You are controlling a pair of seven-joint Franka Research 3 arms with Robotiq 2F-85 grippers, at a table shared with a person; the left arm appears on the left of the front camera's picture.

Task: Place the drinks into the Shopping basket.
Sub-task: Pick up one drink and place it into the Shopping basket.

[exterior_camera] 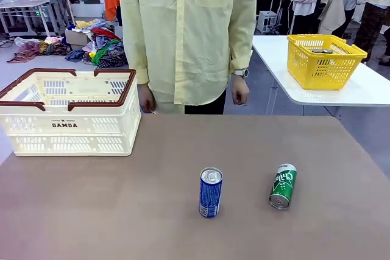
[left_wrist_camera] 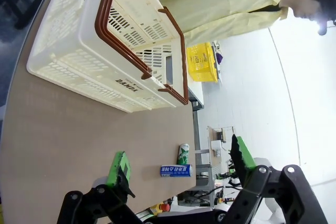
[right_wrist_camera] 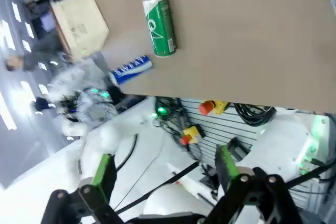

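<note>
Two drink cans on a brown counter (exterior_camera: pixel 152 168), with a shopping basket at the far left and both claws spread and holding nothing.

At the far left the cream Shopping basket (exterior_camera: pixel 67 126) sits close to the counter's left edge, its brown handles folded out, and "DAMDA" is printed on its near wall. A wide bare stretch of counter lies between it and the cans. Near the middle, toward the near edge, the blue can (exterior_camera: pixel 211 193) stands upright; its white print is too small to read. Well apart to its right the green can (exterior_camera: pixel 283 186) lies on its side, with white lettering that looks like "Sprite". A person stands at the far edge with both hands hanging down. The left claw (left_wrist_camera: pixel 178 152) is wide apart above the counter, and the right claw (right_wrist_camera: pixel 164 160) is wide apart off the near edge.
</note>
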